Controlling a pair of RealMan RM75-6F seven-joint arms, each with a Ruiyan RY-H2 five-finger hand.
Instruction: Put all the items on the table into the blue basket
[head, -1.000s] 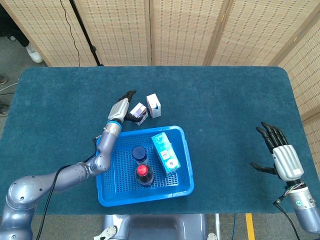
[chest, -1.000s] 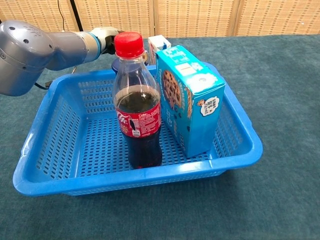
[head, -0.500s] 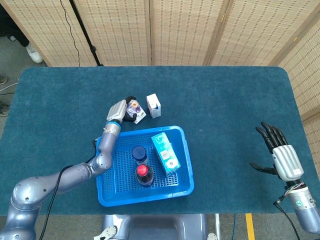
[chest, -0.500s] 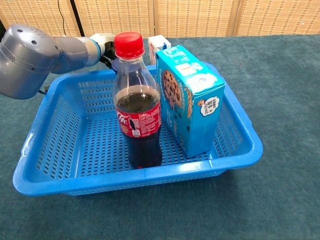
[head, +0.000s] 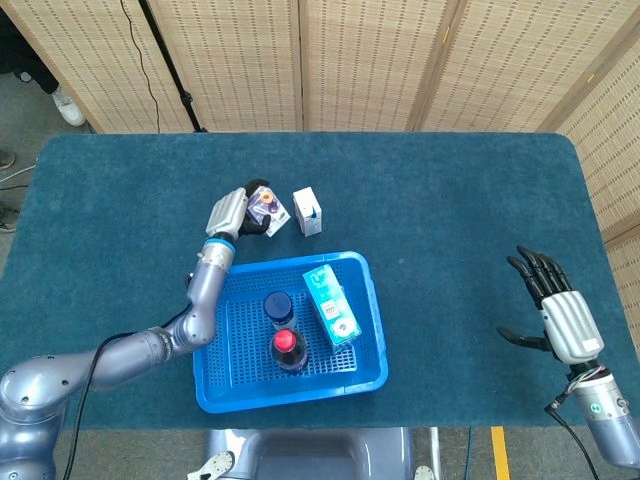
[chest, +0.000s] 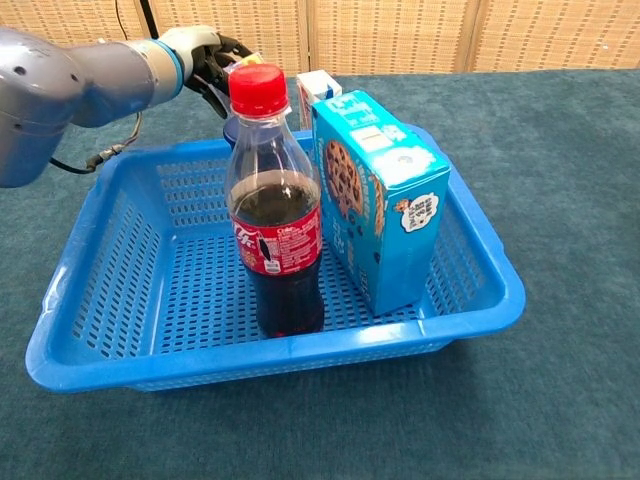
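Note:
My left hand (head: 230, 213) grips a small white and purple box (head: 268, 209) and holds it just above the table, behind the blue basket (head: 373, 300). The chest view shows that hand (chest: 196, 56) raised beyond the basket's far left corner, with a sliver of the held box (chest: 243, 61) beside it. A small white and blue box (head: 308, 211) stands on the cloth to its right, also visible as the small white box (chest: 318, 84) behind the basket. My right hand (head: 560, 312) hovers open at the table's front right, far from everything.
Inside the basket (chest: 478, 250) stand a cola bottle (chest: 275, 230) with a red cap, a teal cookie box (chest: 380, 190) and a blue-capped bottle (head: 278, 305). The blue table cloth (head: 450, 220) stretches bare to the right. Woven screens stand behind the table.
My left hand closed its fingers around the small purple box, lifted it off the cloth and drew it up and slightly back. The right hand has barely moved.

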